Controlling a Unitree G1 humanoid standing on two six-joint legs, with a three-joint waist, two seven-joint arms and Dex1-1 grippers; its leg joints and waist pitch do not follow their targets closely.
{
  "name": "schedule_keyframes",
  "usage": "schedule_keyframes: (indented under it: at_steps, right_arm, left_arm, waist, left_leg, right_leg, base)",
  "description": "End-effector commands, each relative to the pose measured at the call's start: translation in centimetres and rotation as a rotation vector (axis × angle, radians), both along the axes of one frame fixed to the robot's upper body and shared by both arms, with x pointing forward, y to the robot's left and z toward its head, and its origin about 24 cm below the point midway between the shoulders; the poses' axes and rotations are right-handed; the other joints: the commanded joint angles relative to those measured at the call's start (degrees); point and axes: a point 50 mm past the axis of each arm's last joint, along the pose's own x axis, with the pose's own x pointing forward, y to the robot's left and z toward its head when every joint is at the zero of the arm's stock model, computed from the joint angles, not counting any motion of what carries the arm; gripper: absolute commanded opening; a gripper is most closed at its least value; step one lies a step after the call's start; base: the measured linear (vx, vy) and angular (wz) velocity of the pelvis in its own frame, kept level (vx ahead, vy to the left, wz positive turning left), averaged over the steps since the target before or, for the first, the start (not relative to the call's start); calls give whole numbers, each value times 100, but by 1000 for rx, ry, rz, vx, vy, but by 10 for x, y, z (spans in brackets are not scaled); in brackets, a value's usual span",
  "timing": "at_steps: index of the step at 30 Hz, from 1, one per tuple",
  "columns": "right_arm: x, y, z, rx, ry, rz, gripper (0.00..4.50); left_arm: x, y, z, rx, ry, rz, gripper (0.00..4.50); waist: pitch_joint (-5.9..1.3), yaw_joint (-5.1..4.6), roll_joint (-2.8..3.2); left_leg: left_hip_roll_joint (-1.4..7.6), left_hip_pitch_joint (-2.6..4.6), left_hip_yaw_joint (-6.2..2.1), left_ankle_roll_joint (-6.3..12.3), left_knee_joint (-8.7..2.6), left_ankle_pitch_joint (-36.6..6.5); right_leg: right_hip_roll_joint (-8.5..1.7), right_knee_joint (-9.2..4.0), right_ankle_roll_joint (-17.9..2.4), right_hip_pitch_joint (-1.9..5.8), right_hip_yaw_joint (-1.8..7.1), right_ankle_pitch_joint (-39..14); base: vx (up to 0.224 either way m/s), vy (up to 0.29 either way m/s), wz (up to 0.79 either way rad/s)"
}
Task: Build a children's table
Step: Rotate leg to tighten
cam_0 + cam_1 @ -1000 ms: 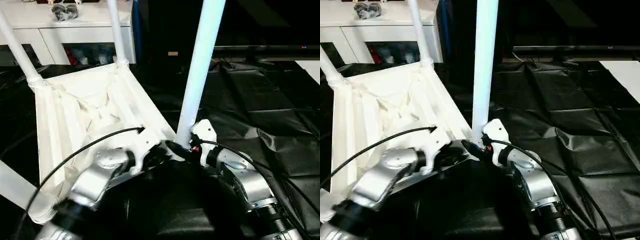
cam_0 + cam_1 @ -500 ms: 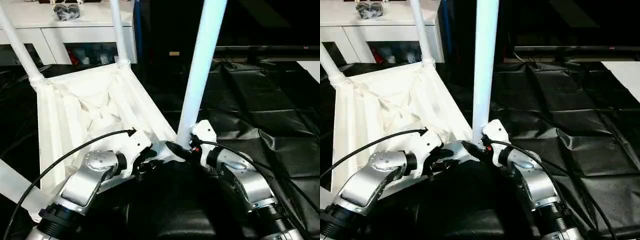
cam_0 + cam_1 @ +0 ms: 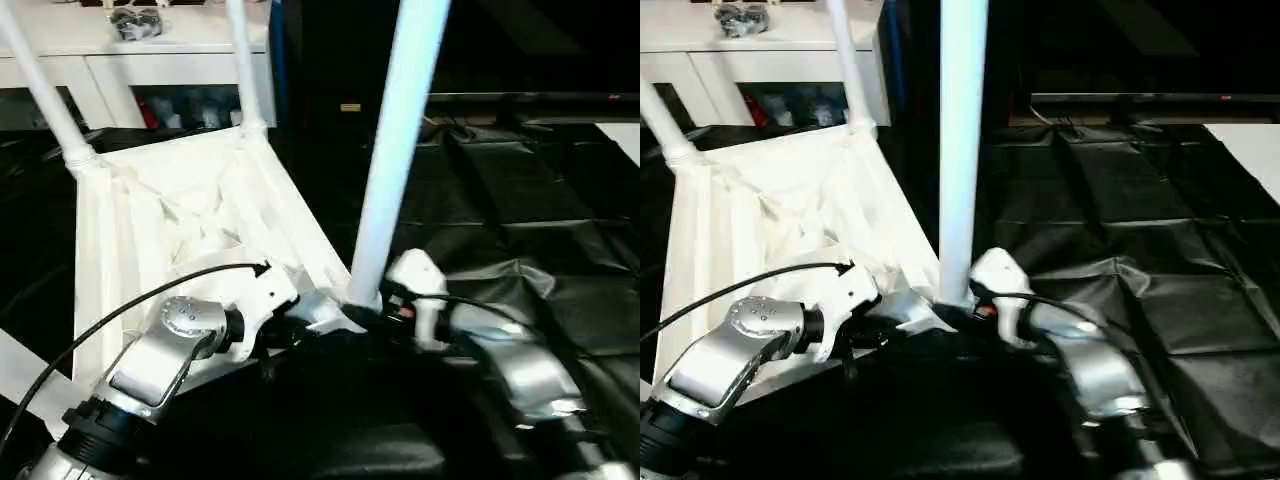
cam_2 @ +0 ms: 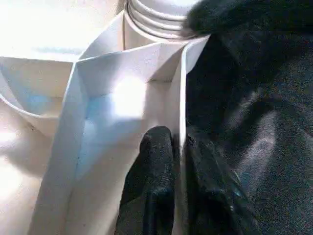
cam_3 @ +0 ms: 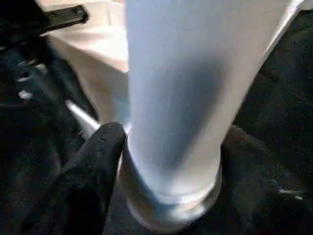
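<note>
One tabletop point(image 3: 170, 215), four legs point(image 3: 395, 150), two end effectors point(image 4: 178, 161).

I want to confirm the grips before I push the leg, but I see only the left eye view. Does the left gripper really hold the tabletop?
Observer: Yes. The left wrist view shows the left gripper pinching the tabletop's thin edge wall, one finger on each side.
Operator: And the right gripper?
Observer: The right wrist view shows the right gripper around the base of the near leg, with a finger on each side just above its collar.
</note>
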Motion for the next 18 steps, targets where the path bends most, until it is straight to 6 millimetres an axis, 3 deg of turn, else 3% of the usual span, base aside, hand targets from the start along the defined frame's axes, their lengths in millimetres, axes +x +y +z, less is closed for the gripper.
schedule_keyframes:
  at_steps: [1,4,7,10,16,18]
  right_arm:
    - [-4,-2,4,17,16,48,364]
    - [-10,-11,8,-21,25,107,398]
    - [-11,-13,8,-74,7,136,428]
    - [-8,-10,6,-79,-3,138,428]
    - [1,-3,5,-71,-20,108,428]
    - [5,-3,5,-75,-22,90,428]
  left_arm:
    - [-2,6,-8,19,40,27,16]
    - [0,3,-6,-23,23,-12,0]
    - [-1,0,-3,-70,9,-71,0]
    - [-3,-1,-4,-68,27,-78,0]
    - [-7,0,-6,-77,44,-104,0]
    - [-8,0,-7,-79,45,-111,0]
  waist:
    - [-285,39,-4]
    - [-288,28,-11]
    - [-273,20,-16]
    - [-276,26,-10]
    - [-294,37,12]
    - [-300,36,-9]
  left_leg:
    - [352,51,-197,272,-374,-889]
    - [357,53,-198,323,-362,-876]
    - [350,50,-196,322,-361,-974]
    - [361,66,-195,293,-359,-1003]
    - [361,63,-197,298,-354,-868]
    - [355,57,-195,306,-350,-833]
  right_leg:
    - [-479,-400,-1365,268,285,-457]
    - [-471,-400,-1378,278,283,-432]
    - [-487,-441,-1319,263,281,-797]
    - [-490,-445,-1311,238,285,-977]
    - [-478,-401,-1403,240,276,-624]
    - [-475,-392,-1420,249,272,-571]
  base:
    - [0,0,0]
    - [0,0,0]
    - [0,0,0]
    - [0,0,0]
    - [0,0,0]
    - [0,0,0]
